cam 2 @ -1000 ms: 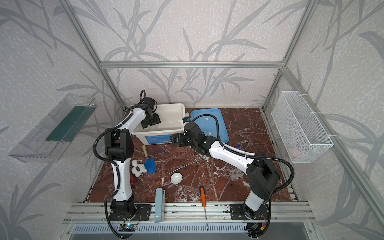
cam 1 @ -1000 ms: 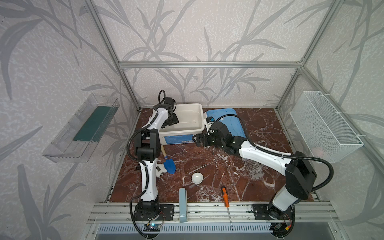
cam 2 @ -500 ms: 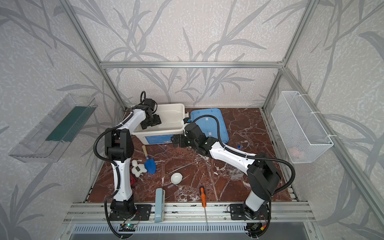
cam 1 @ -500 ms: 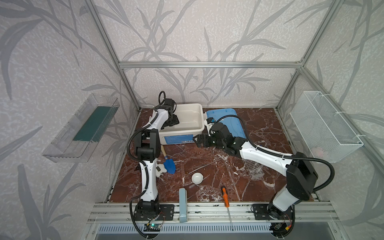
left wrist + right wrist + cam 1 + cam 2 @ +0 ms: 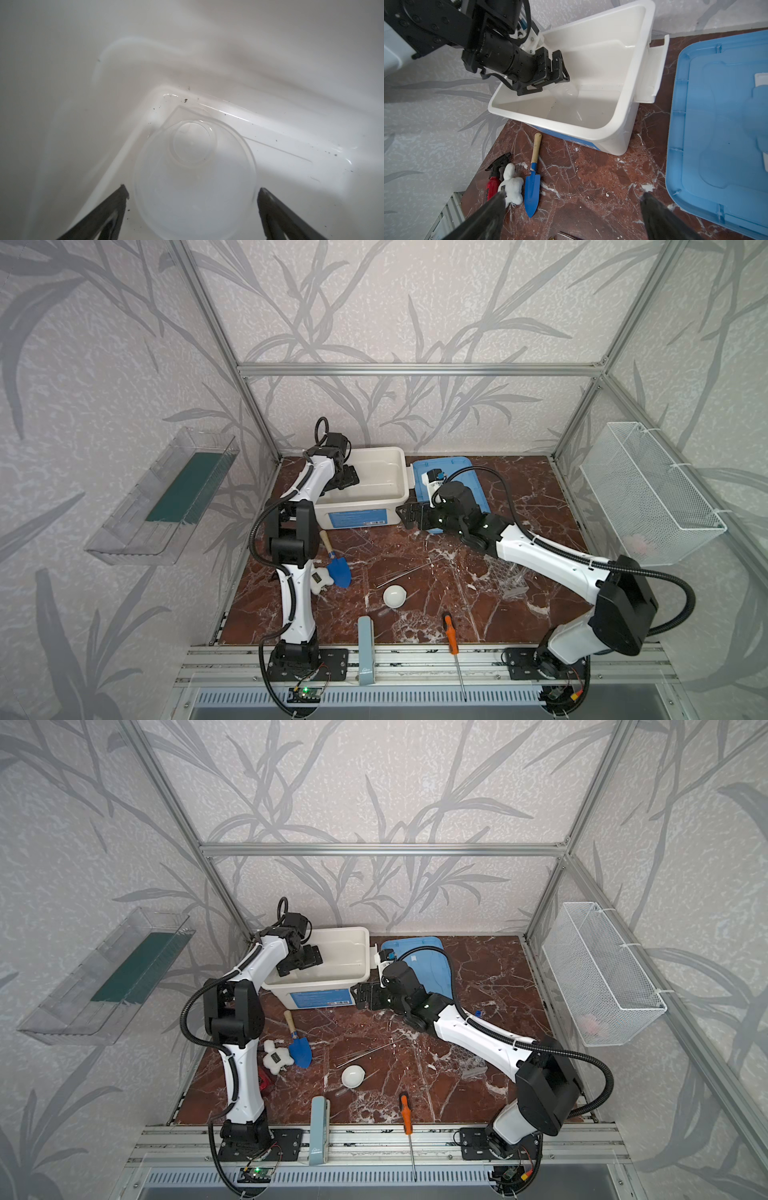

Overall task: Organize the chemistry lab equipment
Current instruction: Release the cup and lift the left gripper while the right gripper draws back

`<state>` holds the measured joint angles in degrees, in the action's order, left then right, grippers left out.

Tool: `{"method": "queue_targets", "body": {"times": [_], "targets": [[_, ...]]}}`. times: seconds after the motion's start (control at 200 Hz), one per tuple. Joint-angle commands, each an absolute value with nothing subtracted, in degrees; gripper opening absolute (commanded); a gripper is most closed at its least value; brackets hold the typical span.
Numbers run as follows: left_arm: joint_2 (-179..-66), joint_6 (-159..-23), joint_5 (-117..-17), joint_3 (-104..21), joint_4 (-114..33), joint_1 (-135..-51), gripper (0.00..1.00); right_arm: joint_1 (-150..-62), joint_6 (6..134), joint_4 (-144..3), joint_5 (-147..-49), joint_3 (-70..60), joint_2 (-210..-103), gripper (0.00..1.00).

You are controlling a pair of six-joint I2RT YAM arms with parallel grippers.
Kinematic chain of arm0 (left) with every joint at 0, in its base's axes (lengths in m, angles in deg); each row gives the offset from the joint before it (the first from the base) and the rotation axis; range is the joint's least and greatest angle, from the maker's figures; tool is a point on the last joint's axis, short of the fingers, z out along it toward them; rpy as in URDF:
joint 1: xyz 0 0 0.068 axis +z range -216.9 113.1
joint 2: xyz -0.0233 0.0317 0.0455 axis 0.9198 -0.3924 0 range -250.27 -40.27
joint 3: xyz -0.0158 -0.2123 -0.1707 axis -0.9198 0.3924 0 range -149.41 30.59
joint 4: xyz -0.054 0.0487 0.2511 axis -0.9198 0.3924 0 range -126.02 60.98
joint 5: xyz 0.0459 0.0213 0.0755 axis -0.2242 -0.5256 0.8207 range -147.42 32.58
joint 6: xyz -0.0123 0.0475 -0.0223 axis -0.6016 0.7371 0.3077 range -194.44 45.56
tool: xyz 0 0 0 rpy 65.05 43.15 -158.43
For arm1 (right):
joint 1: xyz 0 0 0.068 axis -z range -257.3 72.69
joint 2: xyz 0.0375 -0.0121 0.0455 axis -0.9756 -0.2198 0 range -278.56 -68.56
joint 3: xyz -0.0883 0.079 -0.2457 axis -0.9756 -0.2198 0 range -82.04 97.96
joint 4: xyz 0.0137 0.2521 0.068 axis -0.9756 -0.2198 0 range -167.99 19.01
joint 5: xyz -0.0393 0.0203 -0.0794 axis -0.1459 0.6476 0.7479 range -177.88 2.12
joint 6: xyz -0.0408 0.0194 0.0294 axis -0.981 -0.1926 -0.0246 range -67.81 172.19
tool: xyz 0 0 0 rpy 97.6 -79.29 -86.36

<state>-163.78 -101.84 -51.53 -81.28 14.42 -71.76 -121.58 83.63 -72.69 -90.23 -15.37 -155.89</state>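
A clear measuring beaker (image 5: 195, 166) stands upright in a corner of the white bin (image 5: 401, 472) (image 5: 623, 116). My left gripper (image 5: 351, 481) (image 5: 192, 191) reaches into the bin and is open, one finger on each side of the beaker with a small gap at each. My right gripper (image 5: 405, 516) (image 5: 572, 195) hangs open and empty over the table by the bin's front right corner. The small white dish (image 5: 394, 596) sits mid-table, with thin rods (image 5: 409, 570) just behind it. The honeycomb rack (image 5: 505, 576) lies partly under the right arm.
A blue lid (image 5: 461, 472) lies right of the bin. A blue trowel (image 5: 338, 570), white plush toy (image 5: 512, 187) and red spray bottle (image 5: 493, 182) lie front left. An orange screwdriver (image 5: 451, 632) lies at the front edge. A wire basket (image 5: 648, 493) hangs on the right wall.
My left gripper's jaws have spread apart inside the bin, letting go of the beaker. The right arm has barely moved.
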Motion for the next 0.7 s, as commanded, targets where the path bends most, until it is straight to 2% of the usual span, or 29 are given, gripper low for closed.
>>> {"method": "queue_targets", "body": {"times": [0.0,0.36,0.695], "targets": [[-157.1,-100.9,-53.0,-84.6,17.4,-71.7,0.99,-121.2,81.8,-74.4,-89.9,-15.6,-153.0,1.0],[-141.5,-96.6,-55.1,-82.8,22.4,-75.3,0.99,-120.8,71.9,-89.0,-94.4,-14.9,-144.1,0.99],[-122.5,-91.4,-57.4,-73.0,25.5,-83.6,0.99,-120.8,70.2,-96.5,-93.5,-26.3,-129.5,0.99]]}}
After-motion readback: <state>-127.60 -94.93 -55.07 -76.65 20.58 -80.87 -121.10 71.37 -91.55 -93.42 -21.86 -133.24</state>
